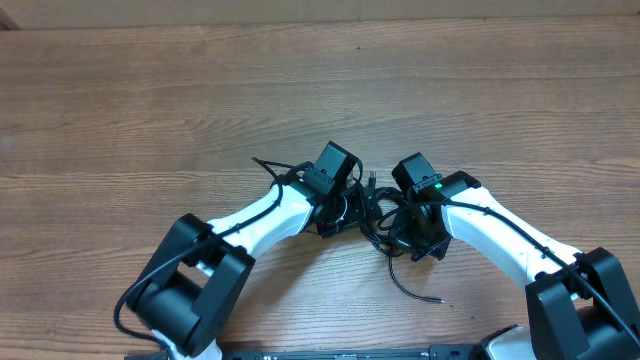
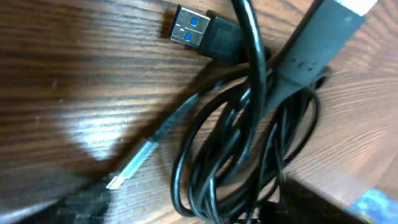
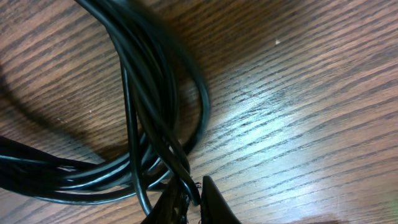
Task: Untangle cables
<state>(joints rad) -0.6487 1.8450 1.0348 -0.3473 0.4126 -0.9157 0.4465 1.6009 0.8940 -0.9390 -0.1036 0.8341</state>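
Note:
The cables (image 1: 375, 212) lie as a tangled black bundle on the wooden table between my two grippers, and one loose tail (image 1: 412, 288) trails toward the front edge. In the left wrist view the coil (image 2: 249, 155) shows a blue-tongued USB plug (image 2: 193, 28) and a small silver-tipped plug (image 2: 134, 165). My left gripper (image 2: 199, 211) is open, with one finger (image 2: 81, 202) left of the coil and the other at its right. My right gripper (image 3: 194, 202) is shut on a strand of the cables (image 3: 143, 106) at the bundle's right side.
The white arms (image 1: 260, 215) come in from the front left and front right (image 1: 500, 235), meeting mid-table. Thicker black wires run along each arm. Wood-grain tabletop (image 1: 320, 80) stretches behind and to both sides.

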